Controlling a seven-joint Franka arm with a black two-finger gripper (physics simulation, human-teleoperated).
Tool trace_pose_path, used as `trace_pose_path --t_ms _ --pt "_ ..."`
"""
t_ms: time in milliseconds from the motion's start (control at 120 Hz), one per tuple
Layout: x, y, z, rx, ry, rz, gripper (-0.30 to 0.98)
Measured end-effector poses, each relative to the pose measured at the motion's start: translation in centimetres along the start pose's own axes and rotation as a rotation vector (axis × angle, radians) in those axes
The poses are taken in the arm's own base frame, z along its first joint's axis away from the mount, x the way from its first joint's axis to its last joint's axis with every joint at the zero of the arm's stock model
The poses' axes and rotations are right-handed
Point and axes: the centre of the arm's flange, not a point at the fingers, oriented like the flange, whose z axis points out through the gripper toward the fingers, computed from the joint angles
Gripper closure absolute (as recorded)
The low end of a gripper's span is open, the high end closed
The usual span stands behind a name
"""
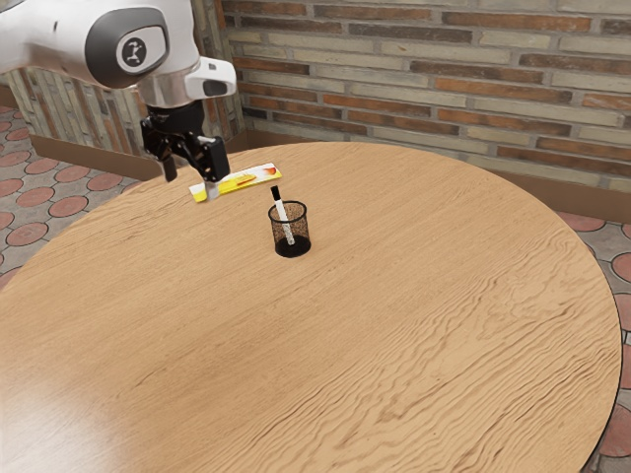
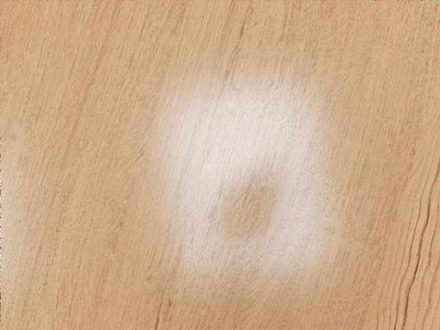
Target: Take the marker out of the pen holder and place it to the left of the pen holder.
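Taking twelve o'clock as straight up the exterior view, the marker (image 1: 280, 202) is standing inside the black mesh pen holder (image 1: 304, 232), leaning toward eleven o'clock, its black end rising above the rim and its white body showing through the mesh. The gripper (image 1: 190, 175) is hanging at ten o'clock from the holder, well apart from it, its two fingers standing wide with nothing between them. A flat yellow-and-white packet (image 1: 235, 184) is lying on the round wooden table (image 1: 345, 345), between ten and eleven o'clock from the holder, and one finger is overlapping its nearer end in the exterior view; whether they are touching, I cannot tell. The holder's mesh wall is surrounding the marker's lower part. A brick wall (image 1: 414, 89) is running past twelve o'clock, beyond the table. Under the hand, bare wood grain is showing a pale sheen (image 2: 227, 130) around a browner spot.
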Motion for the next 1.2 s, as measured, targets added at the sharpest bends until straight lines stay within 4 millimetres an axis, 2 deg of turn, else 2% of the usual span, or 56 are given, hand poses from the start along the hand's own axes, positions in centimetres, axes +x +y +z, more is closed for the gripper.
trace_pose_path --t_ms 117,167,200,250,292,350,408,483,608,692,758,867,950,1067,1200 --pt "0.1 -0.5 -0.1 0.001 0.004 0.000 0.00" --pt "0.5 -0.4 0.7 -0.005 -0.007 0.005 0.00" --pt "1.7 -0.2 3.0 -0.014 -0.033 0.009 0.00" --pt "4.0 -0.1 8.3 -0.039 -0.095 0.005 0.00" --pt "5.4 -1.4 13.3 -0.064 -0.147 -0.033 0.00" --pt "6.4 -3.3 18.5 -0.092 -0.195 -0.090 0.00" --pt "6.5 -4.0 21.7 -0.108 -0.214 -0.124 0.00" --pt "7.0 -4.3 23.6 -0.116 -0.200 -0.150 0.00" --pt "12.2 -5.9 24.5 -0.126 -0.098 -0.197 0.00" --pt "15.3 -7.7 23.4 -0.129 -0.027 -0.233 0.00" --pt "17.1 -8.2 22.9 -0.132 0.009 -0.242 0.00" --pt "18.7 -8.6 23.4 -0.161 0.032 -0.249 0.00" --pt "20.0 -9.6 24.9 -0.190 0.045 -0.262 0.00" --pt "22.0 -10.1 25.1 -0.220 0.089 -0.241 0.00" --pt "23.3 -12.0 25.1 -0.240 0.144 -0.214 0.00"
